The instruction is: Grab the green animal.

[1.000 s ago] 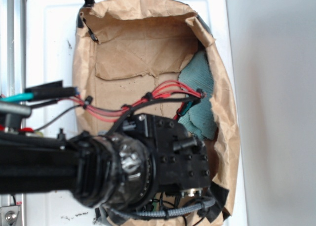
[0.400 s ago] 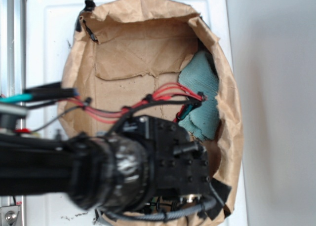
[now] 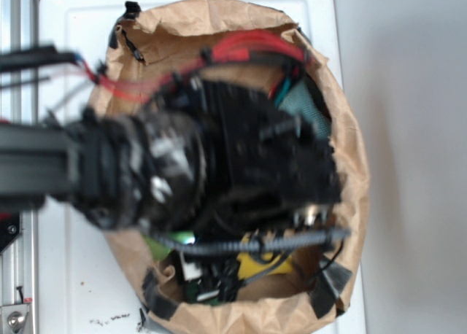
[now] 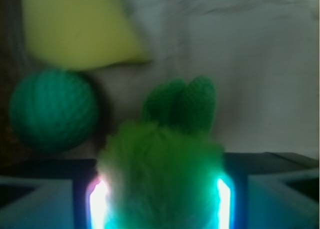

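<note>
The green animal point(image 4: 160, 159) is a fuzzy lime-green soft toy with two knitted limbs pointing away from me. In the wrist view it fills the gap of my gripper point(image 4: 160, 201). The glowing pads point(image 4: 97, 199) press on it from both sides, so the gripper is shut on it. In the exterior view my black wrist housing point(image 3: 248, 152) is blurred over the middle of the paper-lined bin and hides part of the fingers. A lime-green sliver point(image 3: 166, 243) shows under its lower edge.
A darker green textured ball point(image 4: 52, 109) lies left of the toy, with a yellow sponge wedge point(image 4: 75, 29) beyond it. The crumpled brown paper wall point(image 3: 354, 173) rings the bin. A teal cloth point(image 3: 306, 104) lies at its right side. Red cables point(image 3: 241, 46) arch over the top.
The arm has swung quickly toward the top of the picture and looms larger and blurred. It now covers most of the teal cloth and uncovers yellow and green things at the bin's lower end.
</note>
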Controlling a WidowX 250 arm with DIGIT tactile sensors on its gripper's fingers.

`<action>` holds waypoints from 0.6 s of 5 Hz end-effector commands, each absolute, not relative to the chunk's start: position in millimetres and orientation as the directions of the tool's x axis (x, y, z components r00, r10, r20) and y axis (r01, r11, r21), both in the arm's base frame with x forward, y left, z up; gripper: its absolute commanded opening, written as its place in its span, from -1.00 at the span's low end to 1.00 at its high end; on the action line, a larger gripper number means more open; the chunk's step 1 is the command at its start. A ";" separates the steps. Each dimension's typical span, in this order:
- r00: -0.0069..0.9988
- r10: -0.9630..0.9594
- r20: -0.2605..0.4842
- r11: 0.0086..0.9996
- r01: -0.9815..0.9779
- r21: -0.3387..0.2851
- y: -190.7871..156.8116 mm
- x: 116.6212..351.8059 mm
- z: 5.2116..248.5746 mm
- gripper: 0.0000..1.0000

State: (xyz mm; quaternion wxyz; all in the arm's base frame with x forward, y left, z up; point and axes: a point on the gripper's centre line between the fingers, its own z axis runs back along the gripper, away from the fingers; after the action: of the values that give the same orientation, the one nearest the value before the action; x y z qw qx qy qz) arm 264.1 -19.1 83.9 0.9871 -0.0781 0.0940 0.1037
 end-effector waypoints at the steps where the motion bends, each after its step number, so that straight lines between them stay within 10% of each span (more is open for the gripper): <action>1: 0.967 0.252 -0.034 0.961 -0.254 -0.110 12.8 251.9 142.2 -1.00; 2: 0.945 0.307 0.114 0.951 -0.307 -0.017 15.6 234.7 166.6 -1.00; 3: 0.950 0.174 0.259 0.985 -0.164 -0.060 15.9 213.1 184.5 -1.00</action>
State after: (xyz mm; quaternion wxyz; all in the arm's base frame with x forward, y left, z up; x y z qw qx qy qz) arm 227.6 9.4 180.2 0.9885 -0.0196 -0.1220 0.0867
